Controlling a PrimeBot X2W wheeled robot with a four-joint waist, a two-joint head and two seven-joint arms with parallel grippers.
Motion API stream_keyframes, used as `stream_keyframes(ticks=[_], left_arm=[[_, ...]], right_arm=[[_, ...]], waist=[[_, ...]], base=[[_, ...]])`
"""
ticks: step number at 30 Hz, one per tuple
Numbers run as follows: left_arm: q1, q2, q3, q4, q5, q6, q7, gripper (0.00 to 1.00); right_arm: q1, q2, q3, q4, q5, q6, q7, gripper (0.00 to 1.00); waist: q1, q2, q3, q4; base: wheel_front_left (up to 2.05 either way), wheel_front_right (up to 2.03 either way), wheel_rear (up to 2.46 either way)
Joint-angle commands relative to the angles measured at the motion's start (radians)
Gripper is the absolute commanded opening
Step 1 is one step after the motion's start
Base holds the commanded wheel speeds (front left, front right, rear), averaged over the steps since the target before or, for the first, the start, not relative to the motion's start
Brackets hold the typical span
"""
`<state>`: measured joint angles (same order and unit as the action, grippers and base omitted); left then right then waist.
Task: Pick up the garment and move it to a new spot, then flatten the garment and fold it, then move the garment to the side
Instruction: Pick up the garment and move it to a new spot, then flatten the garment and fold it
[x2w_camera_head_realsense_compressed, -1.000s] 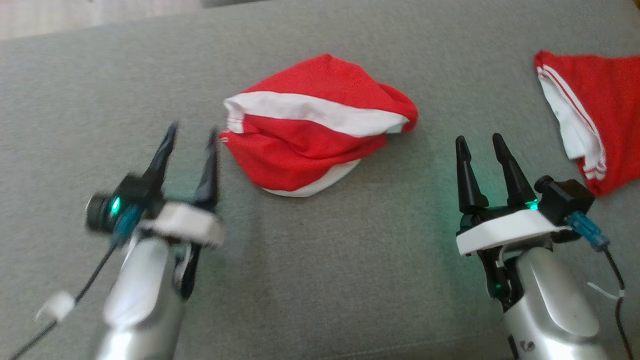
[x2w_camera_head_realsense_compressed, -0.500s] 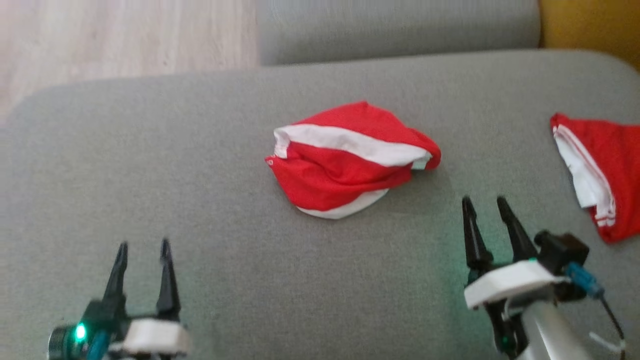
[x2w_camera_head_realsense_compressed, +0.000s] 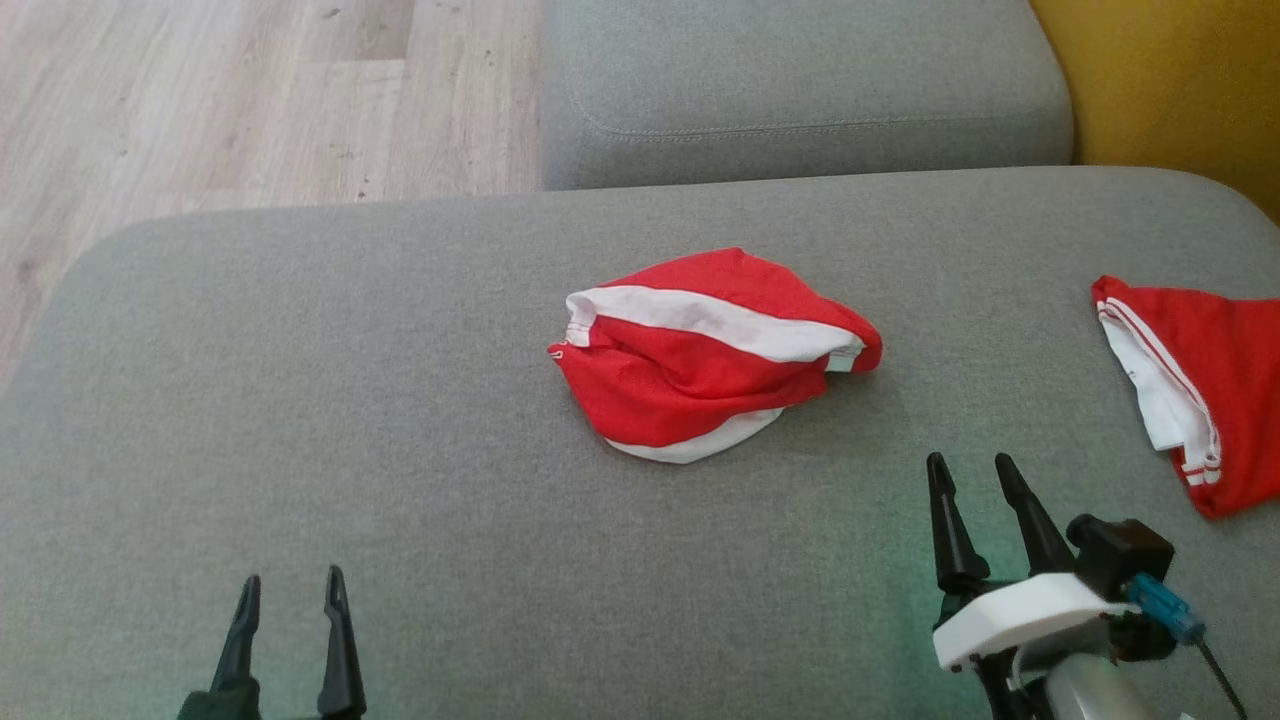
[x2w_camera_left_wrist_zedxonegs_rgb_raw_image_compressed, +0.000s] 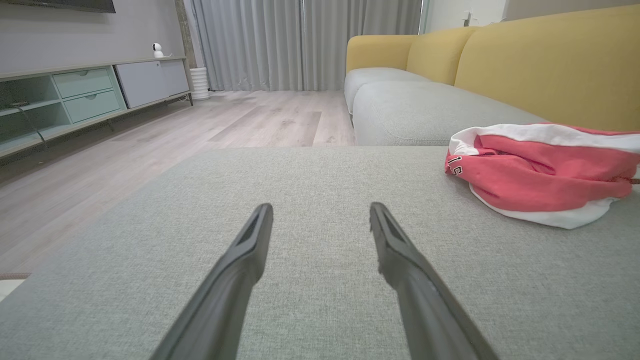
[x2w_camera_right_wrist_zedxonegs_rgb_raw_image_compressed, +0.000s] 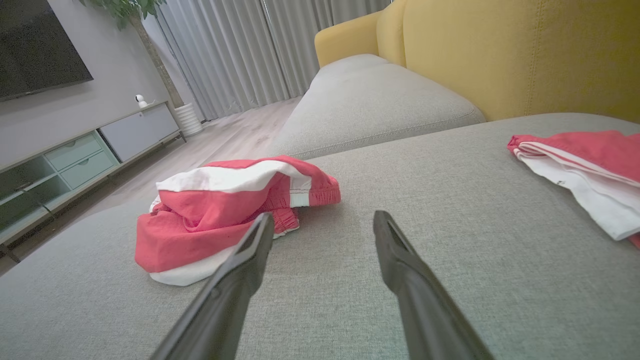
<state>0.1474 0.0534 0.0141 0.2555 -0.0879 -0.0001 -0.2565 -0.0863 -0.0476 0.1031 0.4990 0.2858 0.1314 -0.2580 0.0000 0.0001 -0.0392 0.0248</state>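
We are holding our left pincer (x2w_camera_head_realsense_compressed: 291, 578) and right pincer (x2w_camera_head_realsense_compressed: 969, 462) wide open and empty above the grey cushion (x2w_camera_head_realsense_compressed: 400, 400), apparently readying the pick-up, with the crumpled red-and-white garment (x2w_camera_head_realsense_compressed: 710, 355) ahead between them, needing a forward reach and pinch.

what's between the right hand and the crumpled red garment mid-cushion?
Just bare grey cushion between the right hand and the crumpled garment, seen in the head view.
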Motion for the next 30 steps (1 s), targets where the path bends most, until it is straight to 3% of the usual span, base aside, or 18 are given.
stream_keyframes(ticks=[1, 9, 17, 30], left_arm=[[-0.042, -0.001, 0.034, -0.032, 0.006, 0.001, -0.005, 1.0], [-0.057, -0.003, -0.007, -0.006, 0.001, -0.017, -0.005, 1.0], [-0.072, -0.003, -0.06, 0.014, -0.008, -0.028, -0.005, 1.0], [-0.128, -0.003, -0.142, 0.034, -0.04, -0.037, -0.005, 1.0]], right_arm=[[-0.019, -0.003, 0.02, -0.025, -0.008, -0.001, -0.004, 1.0], [-0.043, -0.003, 0.021, 0.027, -0.034, -0.001, -0.004, 1.0], [-0.146, -0.003, 0.021, 0.071, -0.073, -0.001, -0.004, 1.0], [-0.359, -0.003, 0.196, 0.141, -0.044, -0.001, -0.004, 1.0]], waist=[[0.0, -0.0001, 0.001, 0.001], [0.0, -0.0001, 0.018, 0.026], [0.0, -0.0001, 0.058, 0.092], [0.0, -0.0001, 0.124, 0.217]], base=[[0.0, 0.0, 0.0], [0.0, 0.0, 0.0], [0.0, 0.0, 0.0], [0.0, 0.0, 0.0]])
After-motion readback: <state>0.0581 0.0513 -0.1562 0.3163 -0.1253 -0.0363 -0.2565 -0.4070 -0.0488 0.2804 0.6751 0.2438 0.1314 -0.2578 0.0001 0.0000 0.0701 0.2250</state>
